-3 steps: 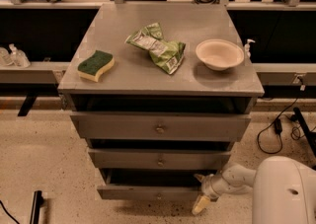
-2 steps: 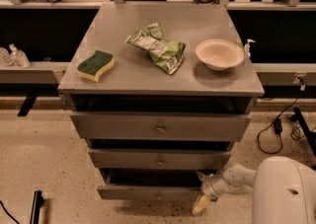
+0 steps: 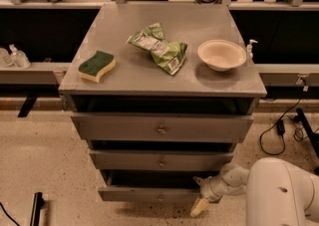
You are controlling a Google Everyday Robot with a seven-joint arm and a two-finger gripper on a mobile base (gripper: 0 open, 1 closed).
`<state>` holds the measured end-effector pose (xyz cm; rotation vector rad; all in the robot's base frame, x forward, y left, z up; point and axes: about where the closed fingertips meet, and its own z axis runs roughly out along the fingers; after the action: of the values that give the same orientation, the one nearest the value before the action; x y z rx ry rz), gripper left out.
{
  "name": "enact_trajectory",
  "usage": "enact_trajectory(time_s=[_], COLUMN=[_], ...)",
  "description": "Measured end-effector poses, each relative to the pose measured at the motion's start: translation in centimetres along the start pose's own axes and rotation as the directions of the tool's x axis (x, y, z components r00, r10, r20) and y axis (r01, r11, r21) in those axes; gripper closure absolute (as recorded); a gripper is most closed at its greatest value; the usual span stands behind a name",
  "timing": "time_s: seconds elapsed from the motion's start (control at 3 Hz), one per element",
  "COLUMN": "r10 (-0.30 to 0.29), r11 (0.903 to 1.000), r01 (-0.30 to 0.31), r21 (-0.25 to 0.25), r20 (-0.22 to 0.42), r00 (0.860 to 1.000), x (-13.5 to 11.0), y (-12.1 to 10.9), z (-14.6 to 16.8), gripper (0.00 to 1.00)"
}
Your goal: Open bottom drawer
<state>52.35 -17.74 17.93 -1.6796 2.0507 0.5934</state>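
Note:
The bottom drawer (image 3: 149,193) is the lowest of three grey drawers in the cabinet. It stands pulled out a little, with a dark gap above its flat front, and its small knob sits low at the centre. My gripper (image 3: 202,201) is at the drawer's right end, coming from the white arm (image 3: 279,192) at the lower right. One pale finger (image 3: 199,207) hangs down in front of the drawer's right corner. The middle drawer (image 3: 162,161) and the wider top drawer (image 3: 162,128) also stick out slightly.
On the cabinet top (image 3: 164,78) lie a green and yellow sponge (image 3: 96,65), a crumpled green chip bag (image 3: 160,48) and a white bowl (image 3: 221,54). Cables (image 3: 279,130) trail over the speckled floor at the right. A dark bar (image 3: 36,210) lies at the lower left.
The gripper has stayed at the right end of the bottom drawer, shifting only slightly. The drawer's opening looks about the same.

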Motion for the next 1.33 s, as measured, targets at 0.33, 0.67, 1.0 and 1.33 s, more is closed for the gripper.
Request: enact_trajectory(time_s=[0.33,0.67,1.0,1.33], r10=[-0.02,-0.051,-0.065,-0.065], r11=[0.9974,0.9895,0.9827,0.9827], r01=[0.02,0.049,0.063,0.063], r21=[-0.069,-0.136,-0.174,-0.174], r20=[-0.005,-0.009,-0.006,-0.006], r00=[1.0,0.999,0.998,0.998], x=[-0.7,-1.5,-1.6,-1.8], y=[2.1,4.3,5.3,5.3], z=[0.4,0.4,0.2,-0.1], gripper=[0.27,0.47,0.6,0.58])
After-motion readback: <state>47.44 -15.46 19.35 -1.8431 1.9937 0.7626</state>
